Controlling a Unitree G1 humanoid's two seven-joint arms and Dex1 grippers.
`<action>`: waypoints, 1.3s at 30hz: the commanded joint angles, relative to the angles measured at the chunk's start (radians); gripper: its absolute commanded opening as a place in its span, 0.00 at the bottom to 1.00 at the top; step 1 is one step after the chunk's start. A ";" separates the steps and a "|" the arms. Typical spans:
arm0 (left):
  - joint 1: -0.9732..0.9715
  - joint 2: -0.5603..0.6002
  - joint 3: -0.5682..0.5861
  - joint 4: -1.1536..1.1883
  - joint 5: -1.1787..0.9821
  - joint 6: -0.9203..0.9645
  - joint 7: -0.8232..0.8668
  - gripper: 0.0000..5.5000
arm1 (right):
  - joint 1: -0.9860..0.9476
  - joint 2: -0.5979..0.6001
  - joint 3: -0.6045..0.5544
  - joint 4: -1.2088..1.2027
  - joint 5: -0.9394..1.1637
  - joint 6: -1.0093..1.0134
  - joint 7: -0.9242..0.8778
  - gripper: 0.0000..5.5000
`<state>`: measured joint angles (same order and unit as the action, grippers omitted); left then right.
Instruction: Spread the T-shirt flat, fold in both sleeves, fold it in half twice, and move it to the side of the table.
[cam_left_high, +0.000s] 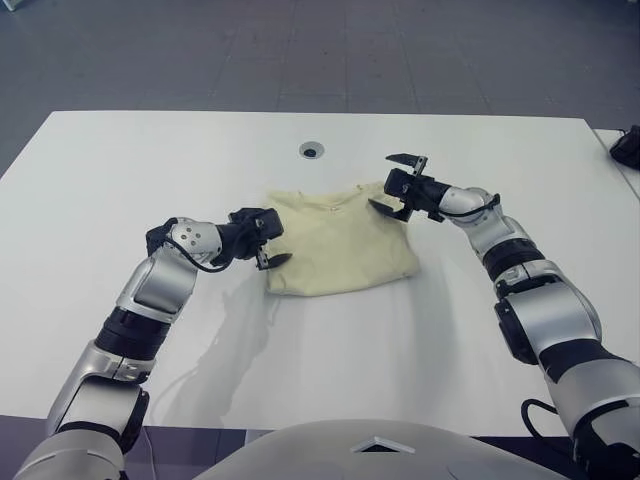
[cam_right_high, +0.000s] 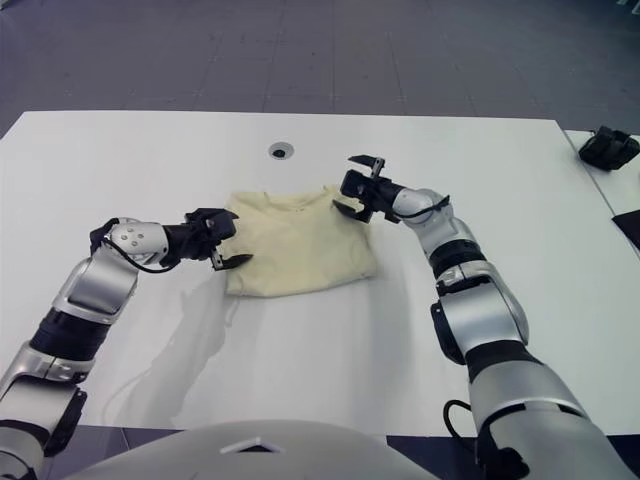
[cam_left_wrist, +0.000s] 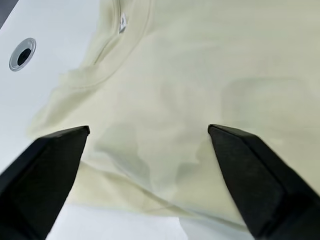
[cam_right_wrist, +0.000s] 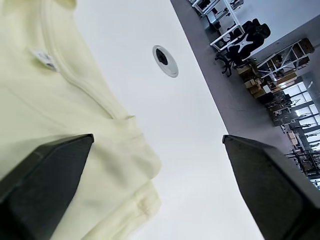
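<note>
Lying folded mid-table, the pale yellow T-shirt (cam_left_high: 335, 245) has white tabletop (cam_left_high: 150, 170) stretching round all sides. Left gripper (cam_left_high: 275, 245) gapes wide at its left edge; right gripper (cam_left_high: 390, 183), equally wide, at its far right corner.

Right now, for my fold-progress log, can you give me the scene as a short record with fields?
T-shirt: pale yellow, folded compact, collar at far edge, mid-table
Left gripper: open, at the shirt's left edge
Right gripper: open, at the shirt's far right corner
Table: white, cable hole beyond the shirt
Progress: shirt not yet moved to the side
</note>
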<state>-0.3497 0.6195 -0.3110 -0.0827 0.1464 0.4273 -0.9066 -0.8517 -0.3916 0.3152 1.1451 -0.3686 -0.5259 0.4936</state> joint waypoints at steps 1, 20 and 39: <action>0.019 0.086 -0.049 -0.034 0.030 -0.019 -0.073 0.95 | 0.053 -0.058 0.063 -0.002 -0.081 -0.026 -0.014 0.98; -0.545 -0.086 -0.173 0.837 0.170 -0.629 -0.045 0.98 | 0.548 -0.360 0.083 -1.415 0.365 0.539 0.592 0.98; -0.212 -0.032 0.103 0.226 -0.058 -0.269 -0.020 0.98 | -0.009 0.059 -0.035 -0.229 0.301 0.414 0.174 0.98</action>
<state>-0.6160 0.5989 -0.2447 0.2573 0.1152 0.0680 -0.9566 -0.7654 -0.3860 0.2841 0.6828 -0.0170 -0.0359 0.7278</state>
